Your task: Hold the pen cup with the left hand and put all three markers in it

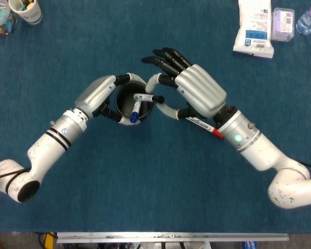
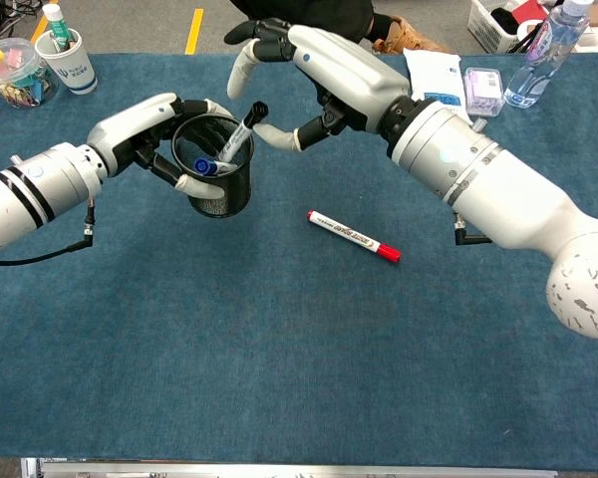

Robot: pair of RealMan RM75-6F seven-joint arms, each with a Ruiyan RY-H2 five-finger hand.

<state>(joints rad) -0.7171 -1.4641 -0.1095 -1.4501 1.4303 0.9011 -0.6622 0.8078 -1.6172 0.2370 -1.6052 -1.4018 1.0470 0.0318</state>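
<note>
Above the blue cloth (image 2: 279, 378) that covers the table, the black mesh pen cup (image 2: 215, 171) is held up left of centre, tilted a little, with the left hand (image 2: 145, 134) wrapped around its wall, fingers curled on the far and near sides of the cup. Inside it a blue-capped marker (image 2: 207, 165) leans against the rim, and a second marker with a black cap (image 2: 241, 132) pokes out over the rim toward the right hand. That right hand (image 2: 324, 75) hangs just beside the cup, its dark fingers (image 1: 166, 58) spread and extended away, thumb curved toward the black cap; whether the thumb touches the marker I cannot tell, and nothing is clearly held. A red-capped marker (image 2: 354, 235) lies flat on the cloth to the right of the cup, well apart from it, beneath the right forearm in the head view.

At the far left corner stand a white paper cup (image 2: 66, 55) holding pens and a clear tub (image 2: 12, 75) of coloured bits. At the far right edge lie a white packet (image 1: 255, 28), a small clear box (image 1: 283, 23) and a water bottle (image 2: 543, 55). Beyond the table, the chest view shows a yellow floor stripe (image 2: 194, 28) and a white basket (image 2: 500, 20)
</note>
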